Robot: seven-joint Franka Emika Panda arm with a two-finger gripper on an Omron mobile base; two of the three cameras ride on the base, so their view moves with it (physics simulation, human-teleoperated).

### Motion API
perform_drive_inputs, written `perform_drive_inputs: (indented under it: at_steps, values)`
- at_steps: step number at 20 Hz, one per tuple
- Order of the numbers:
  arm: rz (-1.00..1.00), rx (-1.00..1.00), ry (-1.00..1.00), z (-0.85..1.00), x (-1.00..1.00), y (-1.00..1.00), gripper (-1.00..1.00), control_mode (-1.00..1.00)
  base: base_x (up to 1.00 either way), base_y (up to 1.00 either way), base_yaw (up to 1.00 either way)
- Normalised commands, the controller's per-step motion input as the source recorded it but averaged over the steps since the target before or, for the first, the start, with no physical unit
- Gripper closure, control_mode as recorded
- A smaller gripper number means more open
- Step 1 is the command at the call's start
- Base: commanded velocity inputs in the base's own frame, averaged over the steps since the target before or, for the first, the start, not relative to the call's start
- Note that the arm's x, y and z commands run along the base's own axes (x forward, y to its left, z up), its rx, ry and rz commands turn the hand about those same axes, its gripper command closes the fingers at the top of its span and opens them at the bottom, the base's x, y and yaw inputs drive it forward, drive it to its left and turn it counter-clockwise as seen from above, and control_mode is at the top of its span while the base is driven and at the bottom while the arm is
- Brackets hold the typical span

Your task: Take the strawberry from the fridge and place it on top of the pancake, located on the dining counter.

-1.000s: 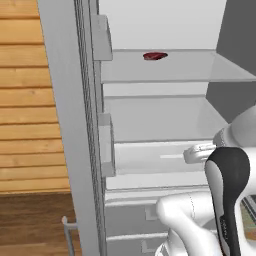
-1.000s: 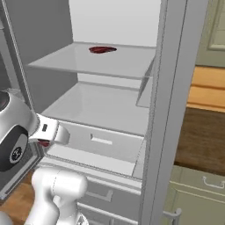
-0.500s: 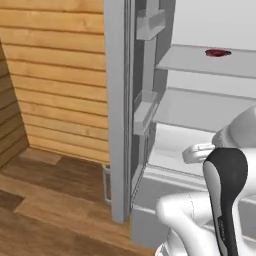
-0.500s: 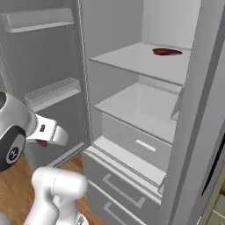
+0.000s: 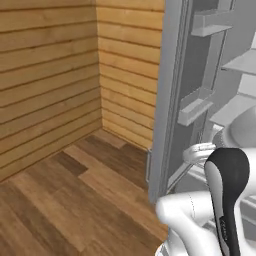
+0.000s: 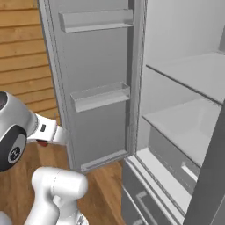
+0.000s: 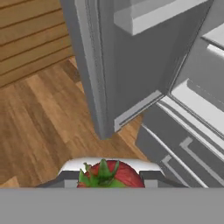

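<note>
The strawberry (image 7: 109,175), red with green leaves, sits between my gripper's (image 7: 109,180) two dark fingertips, and the gripper is shut on it. In the right base view the strawberry (image 6: 42,143) shows as a small red bit under my hand, held low in front of the fridge's open left door (image 6: 96,88). The light grey fridge (image 5: 172,100) stands open, with door bins and pale shelves (image 6: 193,74) inside. From the hand view, the door's lower edge (image 7: 135,109) and the lower drawers (image 7: 183,144) are ahead. The pancake and the dining counter are out of view.
A wall of light wooden planks (image 5: 50,75) forms a corner left of the fridge. Brown wooden floor (image 5: 65,200) spreads in front of it. The open door (image 5: 195,105) with its bins juts out close to my arm.
The whole picture has swung left as the base turned: the fridge shelves slid to the right and the wooden wall and floor came in. My gripper stays shut on the strawberry.
</note>
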Motion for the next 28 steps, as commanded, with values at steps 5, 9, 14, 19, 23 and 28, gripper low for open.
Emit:
perform_drive_inputs:
  at_steps: [5, 9, 14, 19, 23, 28]
  values:
    - [0.0, 0.0, 0.0, 0.0, 0.0, 0.0, 1.0, 1.0, -0.51, 0.71, 0.65]
    - [0.0, 0.0, 0.0, 0.0, 0.0, 0.0, 1.0, 1.0, -0.21, 0.96, 0.59]
    - [0.0, 0.0, 0.0, 0.0, 0.0, 0.0, 1.0, 1.0, -0.01, 0.78, 0.45]
    - [0.0, 0.0, 0.0, 0.0, 0.0, 0.0, 1.0, 1.0, 0.69, 0.9, 0.3]
    - [0.0, 0.0, 0.0, 0.0, 0.0, 0.0, 1.0, 1.0, 0.9, 0.51, 0.1]
    - [0.0, 0.0, 0.0, 0.0, 0.0, 0.0, 1.0, 1.0, 1.0, 0.73, -0.03]
